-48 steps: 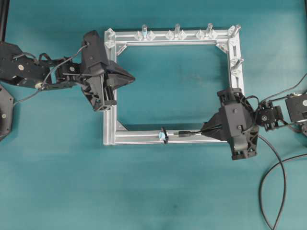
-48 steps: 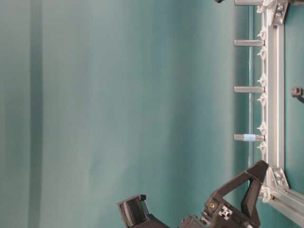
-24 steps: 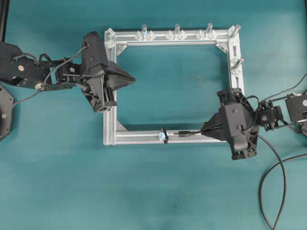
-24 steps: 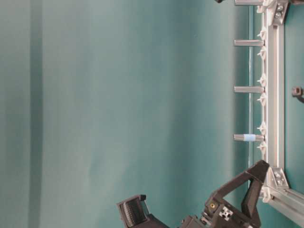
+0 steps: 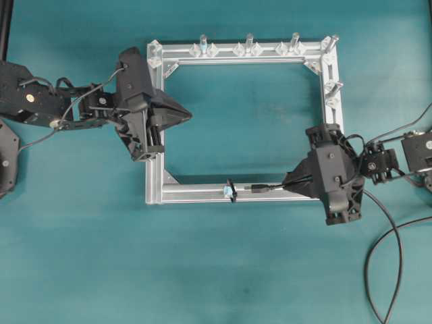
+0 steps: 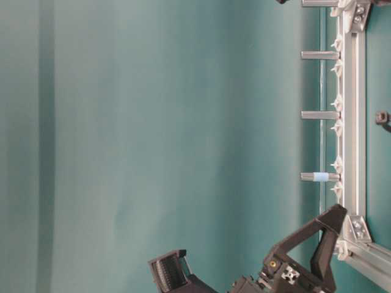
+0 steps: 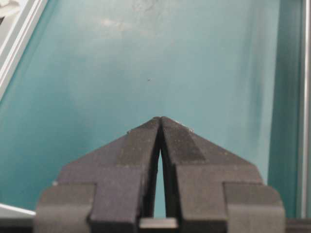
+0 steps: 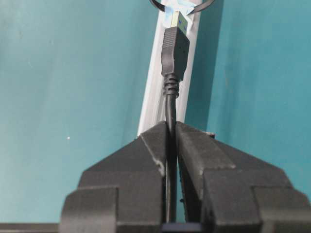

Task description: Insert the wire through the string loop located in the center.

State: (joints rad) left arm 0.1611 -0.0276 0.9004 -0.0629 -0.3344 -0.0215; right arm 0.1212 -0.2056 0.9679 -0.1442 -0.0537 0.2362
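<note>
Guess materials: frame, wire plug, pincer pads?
Frame: looks like extruded aluminium, matte silver with slotted grooves along the bars.
Wire: black moulded plastic or rubber plug body with ribbed strain relief; metallic tip, exact metal unclear.
Right pincer pads: matte black, slightly grainy, probably rubber or foam over plastic. Left pincer looks the same.
</note>
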